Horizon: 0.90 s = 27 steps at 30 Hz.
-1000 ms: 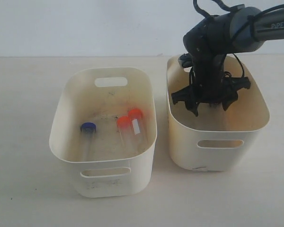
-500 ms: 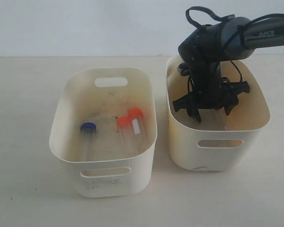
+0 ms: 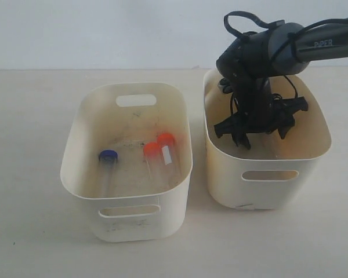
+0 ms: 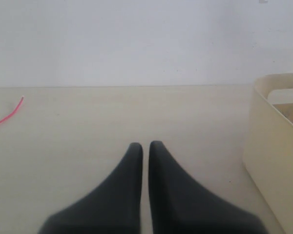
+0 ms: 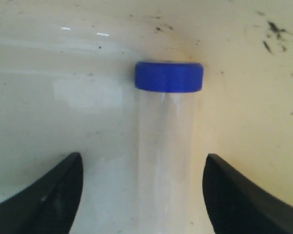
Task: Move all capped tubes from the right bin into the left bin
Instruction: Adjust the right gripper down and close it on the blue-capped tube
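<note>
The right claw (image 3: 261,134) hangs spread wide inside the right bin (image 3: 313,156), jaws either side of a blue-capped tube (image 5: 166,136) lying on its floor, apparently lined up to close on the barrel.

Bright, soft, even light with faint shadows. 2 small glare streaks on the right bin (image 5: 244,97); left gripper (image 4: 145,146) blurs toward its base.
</note>
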Tool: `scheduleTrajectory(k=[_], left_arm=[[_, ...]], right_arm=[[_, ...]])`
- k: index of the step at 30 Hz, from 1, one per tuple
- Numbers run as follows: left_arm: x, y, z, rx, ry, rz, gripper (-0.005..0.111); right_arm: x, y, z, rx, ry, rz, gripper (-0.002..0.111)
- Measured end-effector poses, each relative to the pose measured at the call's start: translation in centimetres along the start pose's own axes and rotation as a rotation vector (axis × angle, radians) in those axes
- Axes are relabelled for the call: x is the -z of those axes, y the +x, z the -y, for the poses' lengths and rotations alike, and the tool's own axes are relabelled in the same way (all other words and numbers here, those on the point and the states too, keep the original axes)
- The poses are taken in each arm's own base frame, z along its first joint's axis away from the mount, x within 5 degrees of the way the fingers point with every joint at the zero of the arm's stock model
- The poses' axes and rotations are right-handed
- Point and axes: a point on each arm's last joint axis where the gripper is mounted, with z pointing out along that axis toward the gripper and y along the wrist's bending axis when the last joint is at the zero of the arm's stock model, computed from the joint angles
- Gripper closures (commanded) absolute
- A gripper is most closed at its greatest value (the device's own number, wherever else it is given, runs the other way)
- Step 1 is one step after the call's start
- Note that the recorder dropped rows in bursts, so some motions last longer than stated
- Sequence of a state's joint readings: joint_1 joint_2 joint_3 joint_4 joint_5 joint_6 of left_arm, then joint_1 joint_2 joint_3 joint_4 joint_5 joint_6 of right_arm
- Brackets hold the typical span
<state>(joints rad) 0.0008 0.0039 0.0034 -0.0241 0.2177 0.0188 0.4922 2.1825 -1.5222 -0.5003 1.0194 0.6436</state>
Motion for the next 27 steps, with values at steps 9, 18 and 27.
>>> scheduleTrajectory(k=[9,18,27], left_arm=[[0.00,0.00,0.00,0.000,0.000,0.000,0.103],[0.00,0.00,0.00,0.000,0.000,0.000,0.103],[0.00,0.00,0.00,0.000,0.000,0.000,0.103]], right_arm=[[0.00,0.09,-0.12,0.015,-0.014,-0.010,0.042],[0.00,0.14,-0.13,0.027,-0.015,-0.015,0.042],[-0.17,0.11,-0.09,0.060,0.029,-0.008,0.034]])
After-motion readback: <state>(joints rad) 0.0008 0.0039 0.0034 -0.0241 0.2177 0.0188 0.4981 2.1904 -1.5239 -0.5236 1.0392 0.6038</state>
